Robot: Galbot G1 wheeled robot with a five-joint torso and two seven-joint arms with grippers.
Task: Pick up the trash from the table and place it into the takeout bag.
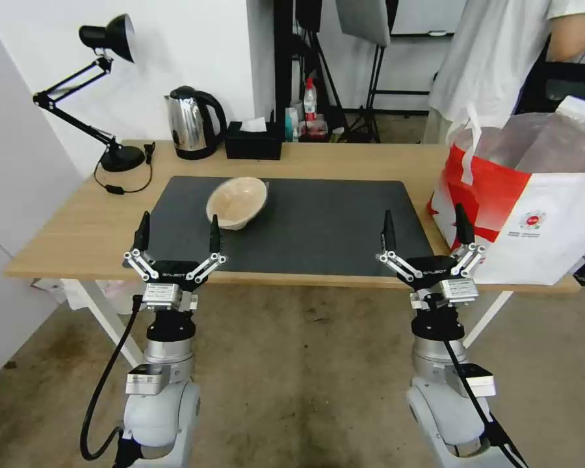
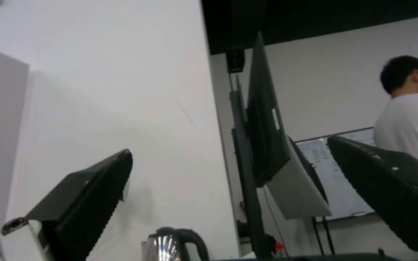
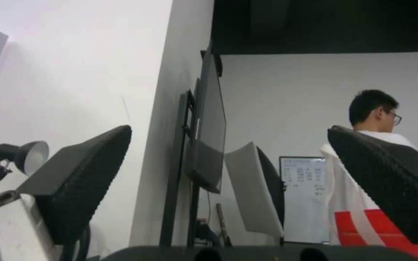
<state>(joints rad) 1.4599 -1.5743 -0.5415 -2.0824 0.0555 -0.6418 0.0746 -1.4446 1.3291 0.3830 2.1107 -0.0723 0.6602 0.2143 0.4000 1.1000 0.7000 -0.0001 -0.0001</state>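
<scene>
Beige paper-pulp bowl point(image 1: 236, 202) is seen tilted on the large dark grey rectangular mat point(image 1: 331, 227) of the long light-wood table point(image 1: 65, 240), with both grippers held empty at the near edge.

The left gripper point(image 1: 177, 233) is raised just before the mat's near left corner with its fingers spread wide; the right gripper point(image 1: 426, 231) is held likewise, fingers apart, near the mat's right corner, just beside the large boxy white takeout bag with red panels point(image 1: 533, 221) standing open at the table's right end. The bowl is judged light, thin-walled and easily crushed or tipped, its dry pulp surface not slippery; a gentle pinch across the raised rim is judged the best hold. A steel kettle point(image 1: 192, 123) and a black tissue box point(image 1: 253, 140) are left at the table's far edge.
</scene>
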